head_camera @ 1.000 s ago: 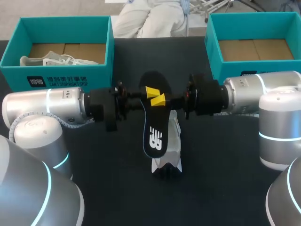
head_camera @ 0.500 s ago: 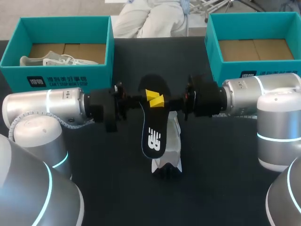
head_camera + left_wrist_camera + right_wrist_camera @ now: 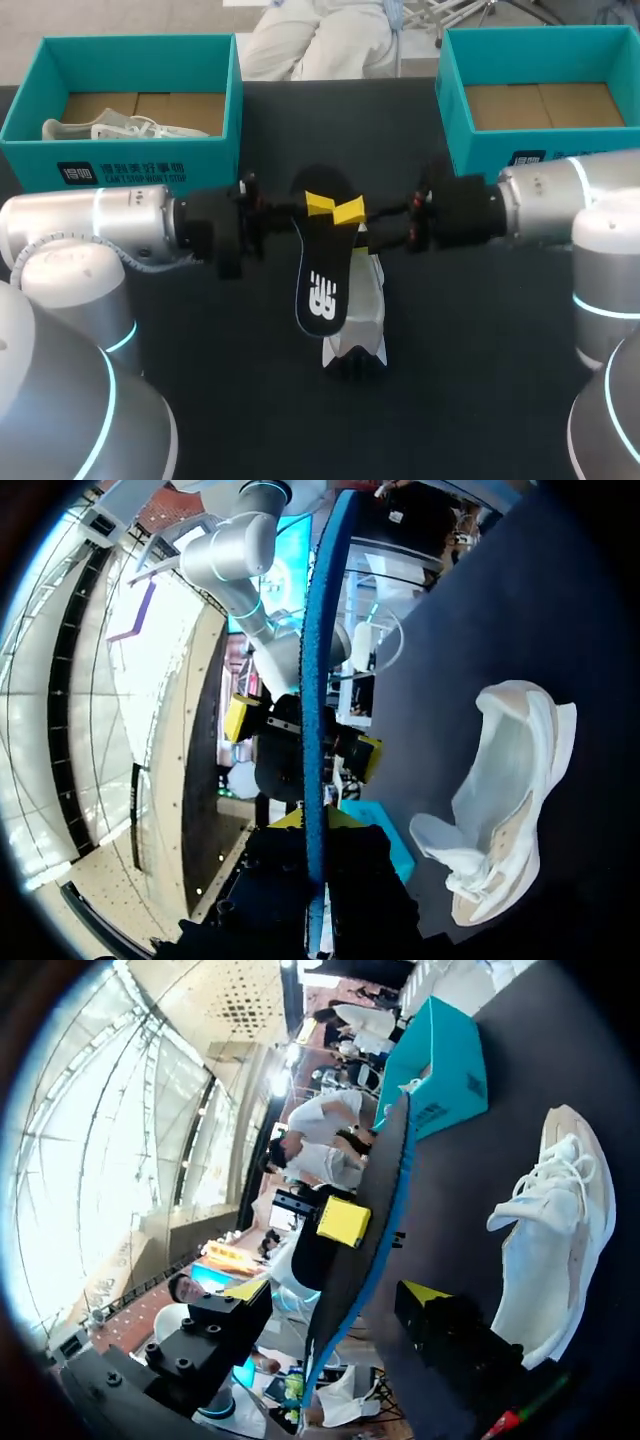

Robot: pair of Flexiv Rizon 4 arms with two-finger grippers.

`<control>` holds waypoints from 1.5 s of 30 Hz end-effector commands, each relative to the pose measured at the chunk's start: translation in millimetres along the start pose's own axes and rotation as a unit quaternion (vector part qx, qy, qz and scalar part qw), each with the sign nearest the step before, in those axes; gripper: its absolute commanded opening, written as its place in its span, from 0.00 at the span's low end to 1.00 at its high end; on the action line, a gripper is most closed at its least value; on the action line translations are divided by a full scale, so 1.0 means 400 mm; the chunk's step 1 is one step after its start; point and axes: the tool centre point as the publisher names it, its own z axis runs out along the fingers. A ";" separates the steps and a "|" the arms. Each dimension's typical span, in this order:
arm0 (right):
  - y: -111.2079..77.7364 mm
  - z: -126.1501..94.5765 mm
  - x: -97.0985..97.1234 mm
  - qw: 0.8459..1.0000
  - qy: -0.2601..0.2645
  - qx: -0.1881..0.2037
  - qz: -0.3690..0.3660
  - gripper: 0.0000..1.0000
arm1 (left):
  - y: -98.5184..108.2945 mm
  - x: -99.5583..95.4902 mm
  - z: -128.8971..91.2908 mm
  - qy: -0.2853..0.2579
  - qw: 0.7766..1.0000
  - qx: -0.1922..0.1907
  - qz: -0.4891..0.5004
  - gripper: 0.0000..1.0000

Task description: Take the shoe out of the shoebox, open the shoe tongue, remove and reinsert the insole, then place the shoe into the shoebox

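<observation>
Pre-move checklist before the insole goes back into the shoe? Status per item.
1. Left gripper shut on the black, blue-edged flat insole: ok.
2. Right gripper open, fingers off the insole: ok.
3. White lace-up sneaker sole-down on the dark table, under the insole: ok.
4. Sneaker opened wide enough for entry: cannot tell.
5. Insole running along the sneaker's length: ok.
6. Right-hand teal cardboard shoebox empty for the return: ok.
</observation>
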 end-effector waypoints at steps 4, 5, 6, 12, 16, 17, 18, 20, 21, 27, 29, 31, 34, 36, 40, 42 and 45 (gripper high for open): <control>-0.002 -0.052 0.046 0.972 -0.021 0.050 -0.230 1.00 | -0.036 -0.007 -0.029 0.024 0.998 0.012 -0.052 0.00; -0.002 -0.052 0.046 0.972 -0.021 0.050 -0.230 1.00 | -0.037 -0.005 -0.030 0.024 0.998 0.015 -0.062 0.00; -0.002 -0.052 0.046 0.972 -0.021 0.050 -0.230 1.00 | -0.037 -0.005 -0.030 0.024 0.998 0.015 -0.062 0.00; -0.002 -0.052 0.046 0.972 -0.021 0.050 -0.230 1.00 | -0.037 -0.005 -0.030 0.024 0.998 0.015 -0.062 0.00; -0.002 -0.052 0.046 0.972 -0.021 0.050 -0.230 1.00 | -0.037 -0.005 -0.030 0.024 0.998 0.015 -0.062 0.00; -0.002 -0.052 0.046 0.972 -0.021 0.050 -0.230 1.00 | -0.037 -0.005 -0.030 0.024 0.998 0.015 -0.062 0.00; -0.002 -0.052 0.046 0.972 -0.021 0.050 -0.230 1.00 | -0.037 -0.005 -0.030 0.024 0.998 0.015 -0.062 0.00; -0.002 -0.052 0.046 0.972 -0.021 0.050 -0.230 1.00 | -0.037 -0.005 -0.030 0.024 0.998 0.015 -0.062 0.00; -0.001 -0.063 0.025 0.962 -0.040 0.078 -0.260 1.00 | -0.037 -0.005 -0.030 0.024 0.998 0.015 -0.062 0.00; -0.037 -0.164 -0.065 0.835 -0.196 0.207 -0.470 1.00 | -0.037 -0.005 -0.030 0.024 0.998 0.015 -0.062 0.00; -0.044 -0.178 -0.081 0.820 -0.219 0.236 -0.474 1.00 | -0.037 -0.005 -0.030 0.024 0.998 0.015 -0.062 0.00; -0.044 -0.178 -0.081 0.820 -0.219 0.236 -0.474 1.00 | -0.037 -0.005 -0.030 0.024 0.998 0.015 -0.062 0.00; -0.044 -0.178 -0.081 0.820 -0.219 0.236 -0.474 1.00 | -0.037 -0.005 -0.030 0.024 0.998 0.015 -0.062 0.00; -0.044 -0.178 -0.081 0.820 -0.219 0.236 -0.474 1.00 | -0.037 -0.005 -0.030 0.024 0.998 0.015 -0.062 0.00; -0.044 -0.178 -0.081 0.820 -0.219 0.236 -0.474 1.00 | -0.037 -0.005 -0.030 0.024 0.998 0.015 -0.062 0.00; -0.044 -0.178 -0.081 0.820 -0.219 0.236 -0.474 1.00 | -0.037 -0.005 -0.030 0.024 0.998 0.015 -0.062 0.00; -0.044 -0.178 -0.081 0.820 -0.219 0.236 -0.474 1.00 | -0.037 -0.005 -0.030 0.024 0.998 0.015 -0.062 0.00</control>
